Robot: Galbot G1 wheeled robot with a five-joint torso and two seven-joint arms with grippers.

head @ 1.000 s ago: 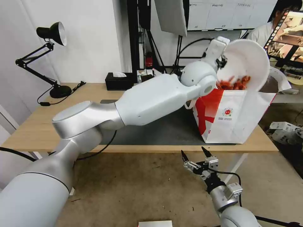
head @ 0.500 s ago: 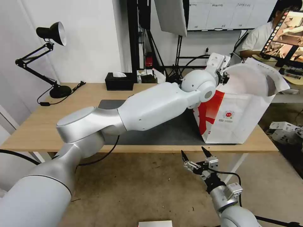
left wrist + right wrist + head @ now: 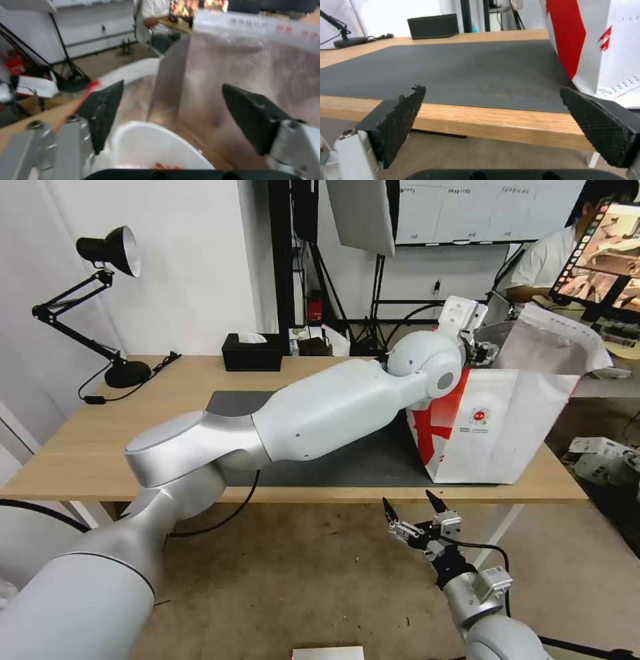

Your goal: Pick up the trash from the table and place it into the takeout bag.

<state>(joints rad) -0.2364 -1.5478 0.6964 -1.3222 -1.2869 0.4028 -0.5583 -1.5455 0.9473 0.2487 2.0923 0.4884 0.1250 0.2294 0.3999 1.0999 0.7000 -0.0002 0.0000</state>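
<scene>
Left arm reaches across the worktop (image 3: 87,447) to the bag (image 3: 507,427), which stands upright at the right end of the grey mat (image 3: 453,65). Left gripper (image 3: 173,117) sits at the bag's open mouth — fingers (image 3: 103,107) spread wide, nothing between them. Directly below it, inside the foil lining, lies the white bowl (image 3: 150,147); a few red shells (image 3: 163,166) show at its near edge. Bowl and gripper are apart.

Right gripper (image 3: 415,515) is held in front of the worktop's front edge, near the bag's corner — fingers (image 3: 603,125) open, empty. Black tissue box (image 3: 252,352) sits at the back edge, desk lamp (image 3: 110,300) at the far left.
</scene>
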